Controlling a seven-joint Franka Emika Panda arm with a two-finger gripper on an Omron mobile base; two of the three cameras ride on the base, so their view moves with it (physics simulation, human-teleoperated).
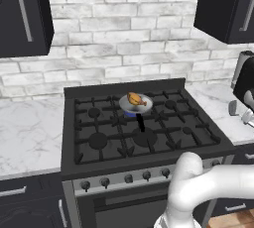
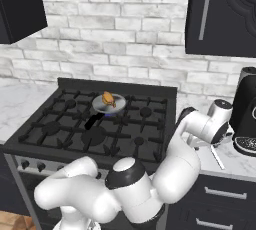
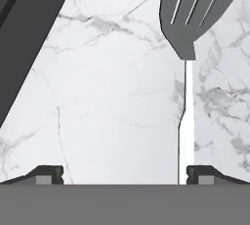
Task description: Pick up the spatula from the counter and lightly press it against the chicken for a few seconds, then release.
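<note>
The spatula [image 3: 184, 121] lies flat on the white marble counter, with a grey slotted head and a thin white handle. In the hand view my gripper [image 3: 125, 175] hangs open just above it, and the handle runs between the fingertips, close to the right one [image 3: 202, 174]. Nothing is held. In the right base view the spatula [image 2: 217, 158] shows as a white stick on the counter right of the stove, under my bent arm. The chicken [image 1: 136, 99] [image 2: 107, 99] sits in a small grey pan [image 1: 128, 105] [image 2: 98, 105] on a rear middle burner.
The pan's black handle [image 1: 140, 122] points toward the stove front. The dark stove side [image 3: 29, 33] borders the counter near the spatula. A black coffee machine [image 2: 245, 119] stands on the counter at the right, close behind my hand. Dark cabinets hang above.
</note>
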